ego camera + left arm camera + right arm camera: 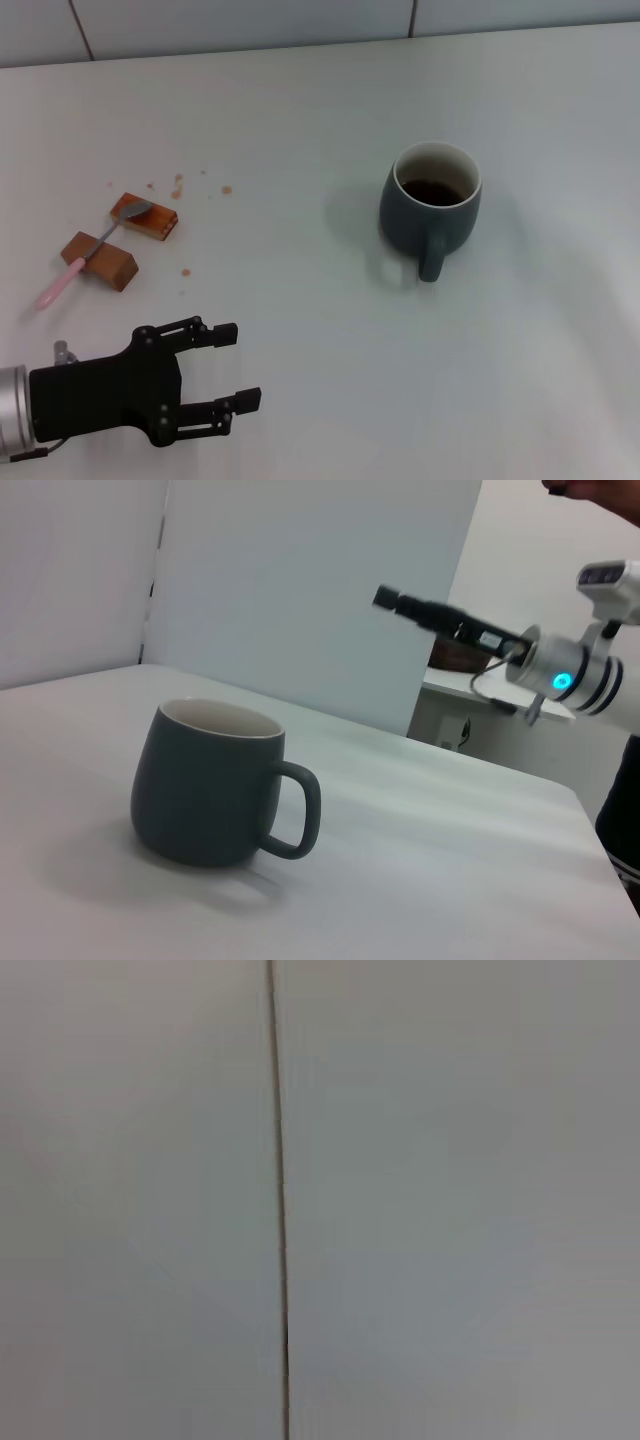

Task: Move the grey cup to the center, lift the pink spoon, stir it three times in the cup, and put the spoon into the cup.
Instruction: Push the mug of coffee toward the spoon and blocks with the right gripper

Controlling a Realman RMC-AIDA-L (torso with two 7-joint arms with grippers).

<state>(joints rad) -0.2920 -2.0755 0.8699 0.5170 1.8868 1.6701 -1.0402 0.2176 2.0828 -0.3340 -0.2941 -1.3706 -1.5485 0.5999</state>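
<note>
Grey cup [431,207] holds dark liquid.

Premises present as a robotics test lab, not a home or kitchen. A plain white bench [300,120] stands enclosed by bare white partition panels [300,590] with visible seams. A robot arm [560,665] with a lit blue indicator ring shows beyond the bench. A second surface with an object on it stands behind.
</note>
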